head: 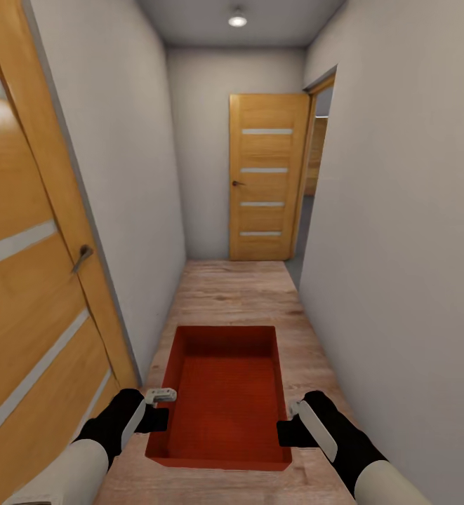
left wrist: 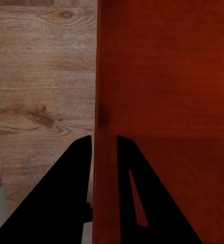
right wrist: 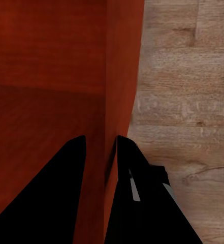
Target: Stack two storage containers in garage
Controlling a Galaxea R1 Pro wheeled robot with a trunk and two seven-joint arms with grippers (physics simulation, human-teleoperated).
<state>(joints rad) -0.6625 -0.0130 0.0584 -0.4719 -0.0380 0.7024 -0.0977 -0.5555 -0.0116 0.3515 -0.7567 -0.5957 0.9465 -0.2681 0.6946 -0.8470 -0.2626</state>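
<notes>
Bin [head: 224, 393]: one, red, both grippers [head: 163, 407] [head: 288, 421] pinching its side walls. Step: we carry it down the corridor; next, the door [head: 268, 175] ahead.

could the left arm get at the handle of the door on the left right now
Probably not: the left gripper is shut on the red bin's wall, sharing the carry with the right gripper. The handle sits higher.

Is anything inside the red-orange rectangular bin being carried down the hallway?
The red-orange rectangular bin looks empty: bare ribbed bottom and inner walls. The near wall hides a strip of its bottom. The wood-plank floor beneath is covered.
</notes>
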